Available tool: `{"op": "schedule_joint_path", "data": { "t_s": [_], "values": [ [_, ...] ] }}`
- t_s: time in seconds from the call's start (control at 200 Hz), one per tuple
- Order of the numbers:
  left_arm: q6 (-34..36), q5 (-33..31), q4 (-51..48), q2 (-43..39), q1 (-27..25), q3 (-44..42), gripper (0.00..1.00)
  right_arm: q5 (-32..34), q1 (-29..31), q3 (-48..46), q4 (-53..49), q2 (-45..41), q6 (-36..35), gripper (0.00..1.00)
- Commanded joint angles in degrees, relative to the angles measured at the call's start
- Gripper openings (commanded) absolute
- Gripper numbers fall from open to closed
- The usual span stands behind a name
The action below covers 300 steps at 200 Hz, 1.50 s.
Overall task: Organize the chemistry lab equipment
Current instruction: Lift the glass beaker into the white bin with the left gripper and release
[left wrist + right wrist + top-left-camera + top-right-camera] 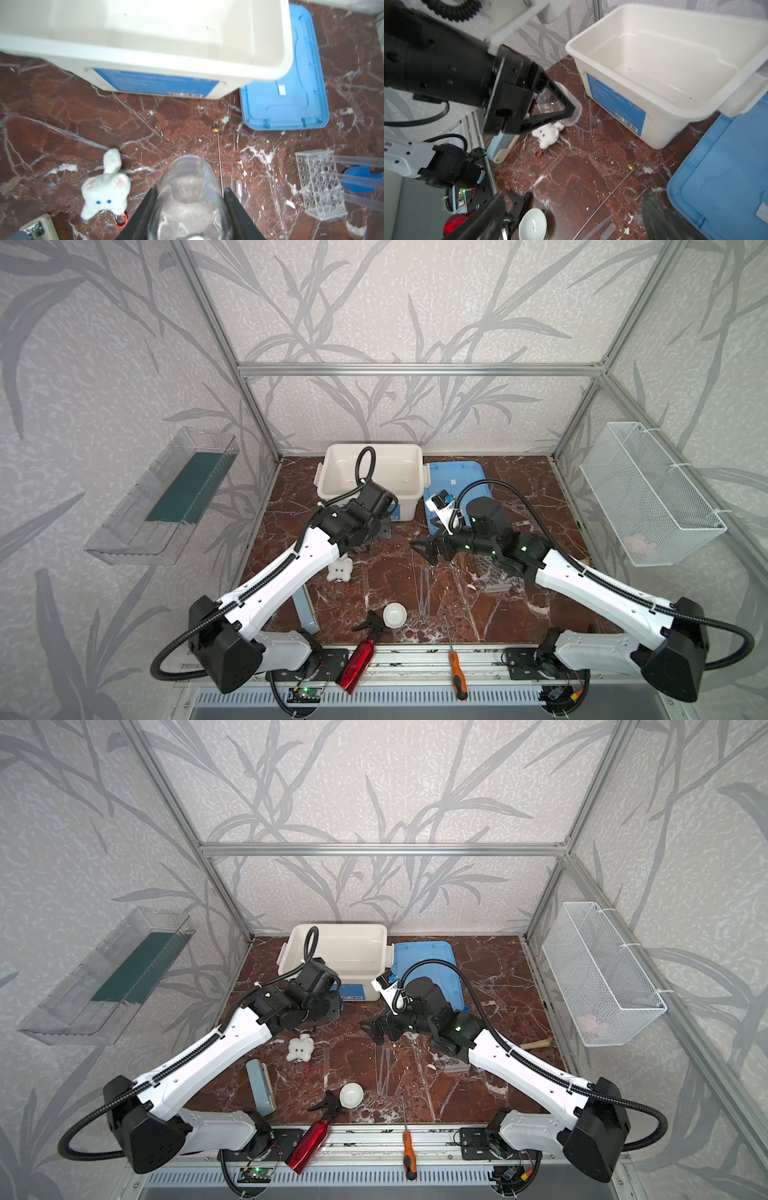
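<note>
The white bin (395,458) at the back of the marble table stands empty, its blue lid (461,477) flat beside it. The wall-hung wire basket (648,489) holds something pale pink, too faint to name. The clear perforated rack (320,182) lies on the table under the right arm. The small white round dish (395,614) sits near the front edge. The left gripper (190,192) clamps the small clear jar (188,178) in front of the bin. The right gripper (422,551), spread wide and empty, points toward the left arm.
</note>
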Motion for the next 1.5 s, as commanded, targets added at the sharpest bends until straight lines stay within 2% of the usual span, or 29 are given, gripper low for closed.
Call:
{"op": "schedule_joint_path", "data": {
  "t_s": [0.0,0.18,0.41,0.535,0.665,0.78,1.025,1.264,1.494],
  "values": [
    [5.7,0.5,-3.5,3.3,5.2,6.4,0.31,3.3,-0.3,6.1,0.5,3.2,0.9,0.99],
    [9.2,2.0,-5.2,14.1,11.4,19.7,0.31,4.7,-0.8,16.4,0.1,10.4,1.3,0.99],
    [10.9,3.2,-7.5,29.5,16.2,35.8,0.31,5.6,-3.2,26.2,0.2,20.3,3.6,0.99],
    [11.2,2.8,-8.9,38.4,17.8,44.7,0.31,6.1,-5.2,28.6,1.2,24.5,6.2,0.99],
    [11.8,3.2,-13.7,49.4,17.9,57.1,0.31,8.5,-5.8,30.3,1.3,28.2,4.8,0.99],
    [11.8,3.6,-15.9,56.1,18.0,64.1,0.33,10.3,-6.8,33.0,1.9,32.3,4.6,0.99],
    [10.6,7.3,-12.7,61.4,19.1,63.7,0.32,9.2,-8.4,34.9,4.1,36.3,7.1,1.0],
    [9.8,8.2,-10.1,63.4,19.1,59.4,0.32,8.7,-8.5,26.9,11.4,34.3,11.5,1.0],
    [8.7,8.5,-7.0,64.3,19.0,56.3,0.33,8.0,-8.5,26.0,12.3,34.6,12.6,0.99]
  ]
}}
